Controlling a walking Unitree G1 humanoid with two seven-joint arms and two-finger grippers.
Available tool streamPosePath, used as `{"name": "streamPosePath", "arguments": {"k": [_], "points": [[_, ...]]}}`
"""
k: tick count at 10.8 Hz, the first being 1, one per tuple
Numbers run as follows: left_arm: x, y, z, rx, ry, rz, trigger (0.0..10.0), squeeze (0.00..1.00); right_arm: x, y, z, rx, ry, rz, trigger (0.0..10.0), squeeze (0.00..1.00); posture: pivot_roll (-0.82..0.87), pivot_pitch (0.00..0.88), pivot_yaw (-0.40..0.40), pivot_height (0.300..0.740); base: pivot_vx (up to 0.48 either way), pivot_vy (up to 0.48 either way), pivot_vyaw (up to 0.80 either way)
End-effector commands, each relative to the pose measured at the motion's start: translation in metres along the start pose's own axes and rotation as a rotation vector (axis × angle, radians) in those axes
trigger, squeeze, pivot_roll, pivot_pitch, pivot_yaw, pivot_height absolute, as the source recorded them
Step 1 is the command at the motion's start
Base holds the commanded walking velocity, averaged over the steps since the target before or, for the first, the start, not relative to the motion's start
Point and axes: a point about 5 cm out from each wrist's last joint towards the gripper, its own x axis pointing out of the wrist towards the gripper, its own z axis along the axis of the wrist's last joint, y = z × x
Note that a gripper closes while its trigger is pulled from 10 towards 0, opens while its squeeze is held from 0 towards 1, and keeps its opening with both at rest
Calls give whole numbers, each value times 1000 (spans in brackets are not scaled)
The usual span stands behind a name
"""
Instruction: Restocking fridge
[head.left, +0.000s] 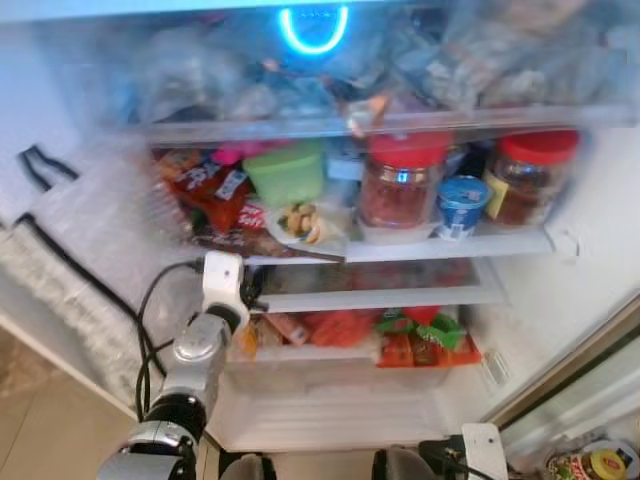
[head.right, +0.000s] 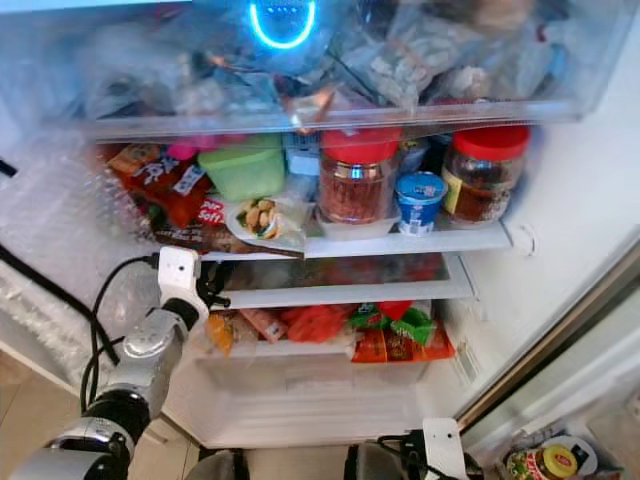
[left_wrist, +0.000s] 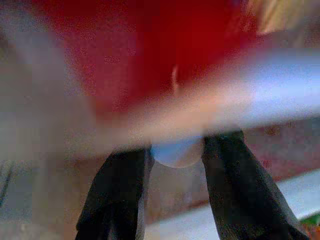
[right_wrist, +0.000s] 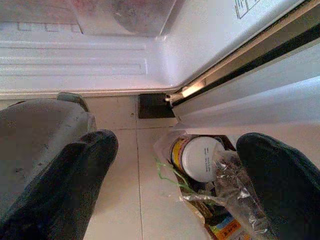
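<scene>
Fridge (head.left: 585, 290) open, packed. Left gripper (head.left: 252, 290) raised at about 9 o'clock of the scene, reaching into the left end of the gap under the middle shelf (head.left: 400, 250), at the glass shelf edge. In the left wrist view its fingers (left_wrist: 117, 195) are spread a moderate gap apart, with a blurred pale round thing between the tips; can't tell if they touch it or what it is. Blurred red mass fills the area ahead.

Right gripper (right_wrist: 180, 190) hangs low at 5 o'clock by the fridge's bottom edge, fingers (right_wrist: 65, 185) wide apart, released, holding nothing. Between them in the open door's bottom bin: a bag (right_wrist: 220, 200) with a white-lidded yellow jar (right_wrist: 200, 157).

Middle shelf: two red-lidded jars (head.left: 400, 185), blue yogurt cup (head.left: 462, 205) between them, green tub (head.left: 287, 172) at 10 o'clock of them. Lower drawer (head.left: 350, 360) holds red and green packets (head.left: 425, 338).
</scene>
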Motion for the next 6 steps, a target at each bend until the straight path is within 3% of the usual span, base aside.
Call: {"name": "streamPosePath", "arguments": {"k": [1,6], "points": [[-4,3,-6,6,14,18,10000,0,-1,-4,-5,7,16,-19,10000,0,-36,45,22,653,0,0,0],[-3,6,-18,27,117,57,10000,0,-1,-4,-5,8,17,-19,10000,0,-39,50,24,653,0,0,0]]}}
